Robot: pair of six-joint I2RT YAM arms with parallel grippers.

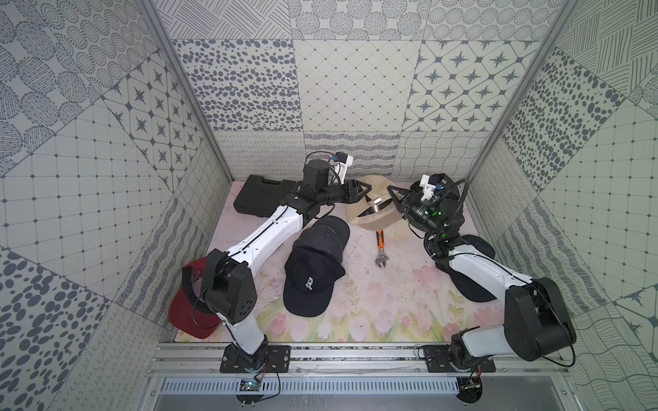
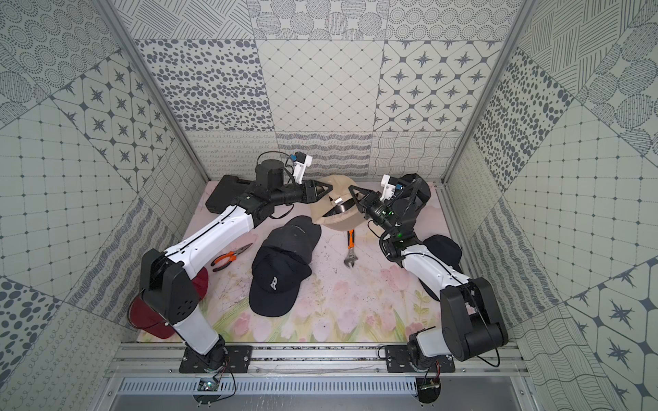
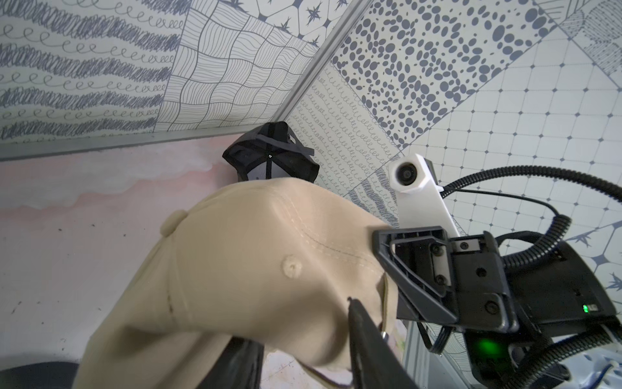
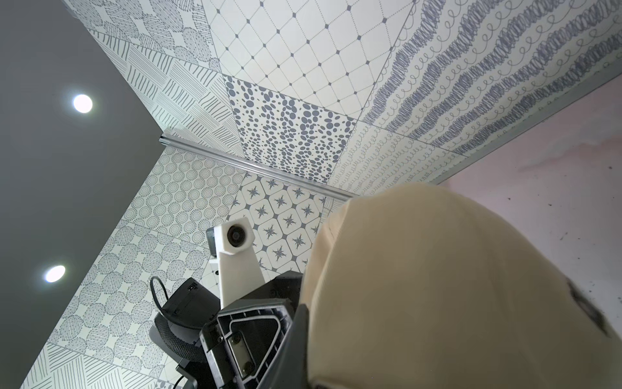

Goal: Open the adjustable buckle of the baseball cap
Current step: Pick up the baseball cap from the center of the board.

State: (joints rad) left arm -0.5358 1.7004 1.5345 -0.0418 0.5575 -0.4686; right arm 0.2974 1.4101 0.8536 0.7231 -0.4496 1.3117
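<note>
There is one beige cloth baseball cap (image 1: 374,222). There are four black cloth caps: one with a white letter (image 1: 309,284), one overlapping it (image 1: 324,236), one under the right arm (image 1: 475,284), and one at the back behind the right gripper. There is also one dark red cap (image 1: 188,313), one black plastic tool case (image 1: 263,195), one orange-handled adjustable wrench (image 1: 379,249) and one pair of orange-handled pliers (image 2: 231,255). All lie on one floral-printed table mat (image 1: 374,313).

The beige cloth baseball cap sits between the two grippers, touching both. Its silver metal buckle (image 1: 378,202) faces up in the gap between them.

The left gripper (image 1: 365,192) is against the side of the cap. In the left wrist view its dark fingers (image 3: 370,350) stand apart at a middling width with beige cloth between them. Whether they press on the cloth cannot be told.

The right gripper (image 1: 392,194) is closed tight, pinching the cap's rear edge just beside the buckle.

The wrench lies near the right gripper, on the robot's side of it. The two overlapping black caps lie on the robot's side of the left gripper. The tool case sits behind the left gripper's wrist, and the pliers lie under the left forearm.
</note>
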